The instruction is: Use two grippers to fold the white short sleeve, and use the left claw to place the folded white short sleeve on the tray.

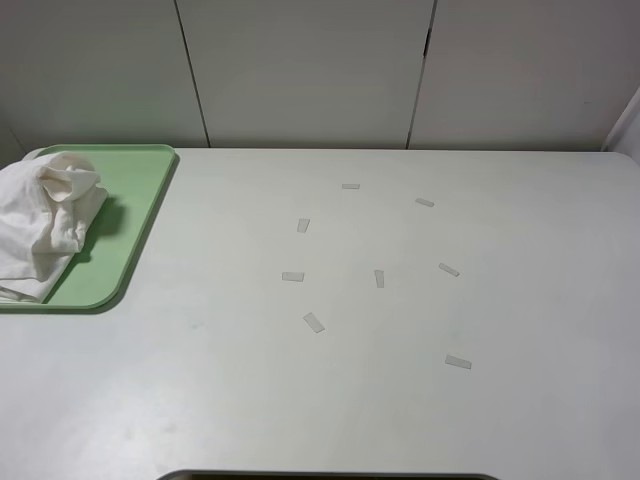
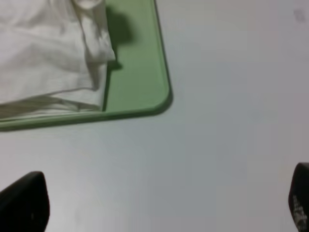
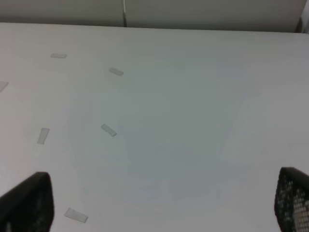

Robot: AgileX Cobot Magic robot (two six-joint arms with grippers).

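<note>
1. White desk [image 1: 400, 400] fills nearly the whole exterior high view, with pale wall panels behind it; its near stretch carries nothing but a dark edge at the very front.

2. Nearest the cameras are the end effectors. The left end effector [image 2: 159, 203] shows only two dark fingertips at opposite edges of its wrist view, spread wide over bare desk and holding nothing. The right end effector [image 3: 159, 203] is likewise splayed and empty, hanging above the desk's right part. Neither arm appears in the exterior high view.

3. Farther in, small white tape strips [image 1: 314, 322] lie scattered across the desk's centre, well apart from the tray.

4. Farther still, at the far left, the tray [image 1: 135, 220] sits with its long axis running away from the robot. The white short sleeve [image 1: 45, 225] rests on it as a crumpled bundle, covering the tray's left part and apparently spilling over its left rim.

5. The relation that matters: the shirt lies ahead of the left end effector, beyond the tray's near rounded corner [image 2: 161, 99], so the left arm is plainly the nearer one; the right is well apart.

6. The bundle's long axis seems to follow the tray's, though its folds are too rumpled to tell which way the collar points. Judging by this, placing looks done, if untidily.
</note>
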